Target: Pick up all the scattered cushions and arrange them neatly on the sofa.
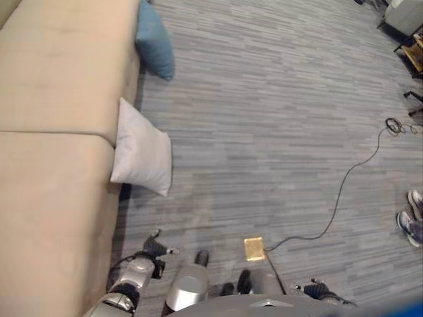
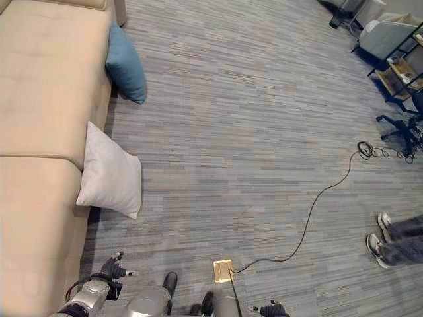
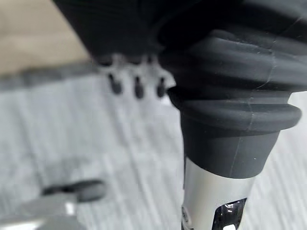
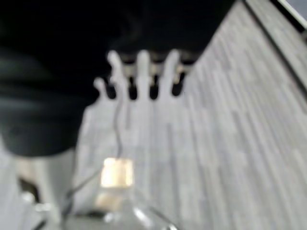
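Observation:
A white cushion (image 1: 142, 148) stands on the grey carpet, leaning against the front of the beige sofa (image 1: 53, 132). Farther along, a blue cushion (image 1: 156, 41) also leans on the sofa's front edge. My left hand (image 1: 156, 249) hangs low beside the sofa, a short way this side of the white cushion; its fingers (image 3: 136, 85) are straight and hold nothing. My right hand (image 1: 317, 289) hangs low on the other side, with its fingers (image 4: 142, 72) spread straight over bare carpet and empty.
A brass floor plate (image 1: 254, 248) lies in the carpet between my hands. A person's shoes (image 1: 411, 218) stand at the right edge. Office chairs and a shelf (image 2: 396, 72) are at the far right. Open carpet stretches in front of the sofa.

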Available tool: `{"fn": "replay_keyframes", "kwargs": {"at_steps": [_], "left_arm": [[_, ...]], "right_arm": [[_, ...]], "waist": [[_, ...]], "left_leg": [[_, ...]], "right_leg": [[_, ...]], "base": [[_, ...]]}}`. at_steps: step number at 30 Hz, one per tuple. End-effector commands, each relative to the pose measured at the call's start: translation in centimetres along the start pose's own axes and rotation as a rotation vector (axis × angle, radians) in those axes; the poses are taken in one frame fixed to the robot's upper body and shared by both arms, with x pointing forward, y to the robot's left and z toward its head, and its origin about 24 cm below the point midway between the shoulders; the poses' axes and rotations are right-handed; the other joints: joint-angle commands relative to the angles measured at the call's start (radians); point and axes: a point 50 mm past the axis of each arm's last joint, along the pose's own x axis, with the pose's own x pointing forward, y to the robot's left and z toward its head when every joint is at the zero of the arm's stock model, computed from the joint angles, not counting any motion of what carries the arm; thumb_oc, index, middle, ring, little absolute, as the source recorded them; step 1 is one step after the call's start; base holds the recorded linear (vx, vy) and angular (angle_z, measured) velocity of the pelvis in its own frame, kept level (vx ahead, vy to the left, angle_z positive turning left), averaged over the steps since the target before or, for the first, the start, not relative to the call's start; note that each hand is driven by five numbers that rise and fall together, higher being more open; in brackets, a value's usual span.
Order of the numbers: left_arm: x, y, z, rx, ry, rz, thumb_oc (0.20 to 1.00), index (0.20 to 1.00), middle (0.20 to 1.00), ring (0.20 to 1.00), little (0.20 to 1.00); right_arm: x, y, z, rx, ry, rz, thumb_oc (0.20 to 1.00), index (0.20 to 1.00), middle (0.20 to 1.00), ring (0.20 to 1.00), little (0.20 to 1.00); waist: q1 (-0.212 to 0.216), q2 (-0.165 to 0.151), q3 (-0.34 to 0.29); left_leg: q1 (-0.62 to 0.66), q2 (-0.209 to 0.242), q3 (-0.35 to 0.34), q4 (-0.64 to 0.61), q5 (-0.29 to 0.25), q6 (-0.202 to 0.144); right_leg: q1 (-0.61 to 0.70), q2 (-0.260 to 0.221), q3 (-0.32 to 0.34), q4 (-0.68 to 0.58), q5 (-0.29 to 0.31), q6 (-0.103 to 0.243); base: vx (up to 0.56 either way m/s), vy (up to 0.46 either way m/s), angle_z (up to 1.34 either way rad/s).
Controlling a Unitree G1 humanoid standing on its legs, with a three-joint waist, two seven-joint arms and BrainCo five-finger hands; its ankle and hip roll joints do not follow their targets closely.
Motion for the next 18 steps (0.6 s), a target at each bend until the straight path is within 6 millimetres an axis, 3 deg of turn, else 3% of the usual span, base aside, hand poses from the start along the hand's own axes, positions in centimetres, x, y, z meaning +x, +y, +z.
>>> {"fn": "replay_keyframes", "kwargs": {"at_steps": [1, 3, 5, 6, 7, 8, 10, 11, 12, 14, 15, 16, 17, 18], "left_arm": [[0.1, -0.7, 1.0, 0.019, -0.046, -0.036, 1.0, 1.0, 1.0, 1.0, 1.0], [0.3, -0.5, 2.3, 0.022, -0.088, -0.031, 1.0, 1.0, 1.0, 1.0, 1.0], [0.3, -0.7, 2.2, 0.022, -0.091, -0.04, 1.0, 1.0, 1.0, 1.0, 1.0], [0.2, -1.0, 2.2, 0.042, -0.099, -0.05, 1.0, 1.0, 1.0, 1.0, 1.0], [0.2, -1.0, 2.2, 0.042, -0.1, -0.05, 1.0, 1.0, 1.0, 1.0, 1.0], [0.2, -1.2, 2.4, 0.057, -0.106, -0.062, 1.0, 1.0, 1.0, 1.0, 1.0], [0.1, -1.3, 2.8, 0.06, -0.125, -0.077, 1.0, 1.0, 1.0, 1.0, 1.0], [0.2, -0.9, 3.5, 0.053, -0.154, -0.072, 1.0, 1.0, 1.0, 1.0, 1.0], [0.2, -0.7, 4.4, 0.048, -0.188, -0.074, 1.0, 1.0, 1.0, 1.0, 1.0], [0.3, -0.1, 5.7, 0.031, -0.235, -0.062, 1.0, 1.0, 1.0, 1.0, 1.0], [0.3, -0.1, 5.7, 0.031, -0.235, -0.062, 1.0, 1.0, 1.0, 1.0, 1.0], [0.3, 0.0, 6.4, -0.004, -0.251, -0.053, 1.0, 1.0, 1.0, 1.0, 1.0], [0.3, 0.0, 6.4, -0.004, -0.251, -0.053, 1.0, 1.0, 1.0, 1.0, 1.0], [0.4, -0.2, 6.4, -0.019, -0.244, -0.05, 1.0, 1.0, 1.0, 1.0, 1.0]], "right_arm": [[0.1, -0.8, 0.2, -0.051, -0.011, -0.02, 1.0, 1.0, 1.0, 1.0, 1.0], [0.2, -1.6, 0.1, -0.067, -0.001, -0.039, 1.0, 1.0, 1.0, 1.0, 1.0], [0.2, -1.6, -0.4, -0.078, 0.015, -0.042, 1.0, 1.0, 1.0, 1.0, 1.0], [0.2, -1.6, -0.7, -0.08, 0.018, -0.044, 1.0, 1.0, 1.0, 1.0, 1.0], [0.2, -1.6, -0.6, -0.08, 0.018, -0.044, 1.0, 1.0, 1.0, 1.0, 1.0], [0.2, -1.7, -0.5, -0.074, 0.013, -0.044, 1.0, 1.0, 1.0, 1.0, 1.0], [0.2, -1.6, 0.0, -0.07, 0.003, -0.042, 1.0, 1.0, 1.0, 1.0, 1.0], [0.4, -1.8, 1.0, -0.064, -0.028, -0.047, 1.0, 1.0, 1.0, 1.0, 1.0], [0.5, -2.3, 2.0, -0.055, -0.059, -0.06, 1.0, 1.0, 1.0, 1.0, 1.0], [0.6, -3.0, 3.3, -0.041, -0.092, -0.081, 1.0, 1.0, 1.0, 1.0, 1.0], [0.6, -3.0, 3.3, -0.041, -0.092, -0.08, 1.0, 1.0, 1.0, 1.0, 1.0], [0.7, -3.7, 4.2, -0.016, -0.107, -0.103, 1.0, 1.0, 1.0, 1.0, 1.0], [0.7, -3.7, 4.2, -0.016, -0.107, -0.103, 1.0, 1.0, 1.0, 1.0, 1.0], [0.7, -3.6, 5.2, -0.007, -0.151, -0.119, 1.0, 1.0, 1.0, 1.0, 1.0]], "waist": [[0.039, 0.018, -0.005], [0.039, 0.031, -0.011], [0.033, 0.009, -0.029], [0.031, 0.004, -0.044], [0.028, 0.001, -0.045], [0.028, 0.004, -0.057], [0.037, 0.005, -0.055], [0.05, 0.004, -0.035], [0.06, 0.001, -0.015], [0.092, -0.007, 0.022], [0.09, -0.008, 0.021], [0.115, -0.005, 0.041], [0.115, -0.005, 0.041], [0.134, -0.009, 0.022]], "left_leg": [[-0.033, 0.015, -0.179, 0.003, -0.029, -0.061], [0.0, 0.028, -0.239, 0.004, -0.065, -0.073], [0.025, 0.029, -0.251, 0.0, -0.094, -0.086], [0.058, 0.047, -0.283, 0.036, -0.127, -0.101], [0.055, 0.044, -0.286, 0.036, -0.123, -0.101], [0.064, 0.054, -0.298, 0.078, -0.12, -0.12], [0.024, 0.053, -0.291, 0.223, -0.083, -0.153], [-0.056, 0.05, -0.279, 0.36, -0.031, -0.166], [-0.175, 0.039, -0.238, 0.516, 0.0, -0.162], [-0.31, 0.045, -0.155, 0.695, -0.03, -0.13], [-0.312, 0.044, -0.156, 0.695, -0.029, -0.13], [-0.389, 0.04, -0.112, 0.702, -0.081, -0.117], [-0.39, 0.04, -0.112, 0.702, -0.081, -0.117], [-0.394, -0.019, -0.073, 0.445, -0.102, -0.109]], "right_leg": [[0.072, 0.019, 0.001, -0.317, 0.149, -0.034], [0.041, -0.003, 0.067, -0.434, 0.184, -0.024], [0.062, -0.01, 0.056, -0.475, 0.224, -0.009], [0.089, 0.019, 0.062, -0.464, 0.216, -0.02], [0.087, 0.015, 0.06, -0.465, 0.218, -0.02], [0.104, 0.04, 0.072, -0.459, 0.203, -0.027], [0.151, 0.054, 0.045, -0.474, 0.19, -0.044], [0.174, 0.058, 0.037, -0.47, 0.176, -0.066], [0.181, 0.05, 0.023, -0.472, 0.168, -0.085], [0.22, 0.052, -0.008, -0.499, 0.146, -0.116], [0.218, 0.051, -0.009, -0.499, 0.146, -0.116], [0.259, 0.063, -0.028, -0.532, 0.123, -0.121], [0.259, 0.063, -0.028, -0.532, 0.123, -0.121], [0.298, 0.081, -0.046, -0.577, 0.091, -0.102]], "base": [[0.44, -0.09, 0.42], [0.41, -0.031, 0.52], [0.57, -0.053, 0.82], [0.52, -0.088, 0.87], [0.6, -0.076, 0.65], [0.33, -0.035, 0.39], [0.37, -0.061, 0.66], [0.18, -0.031, 0.99], [0.07, -0.024, 0.71], [0.06, -0.081, 0.22], [0.18, -0.124, 0.14], [0.13, -0.063, 0.1], [0.49, -0.049, 0.21], [0.36, 0.013, 0.44]]}}
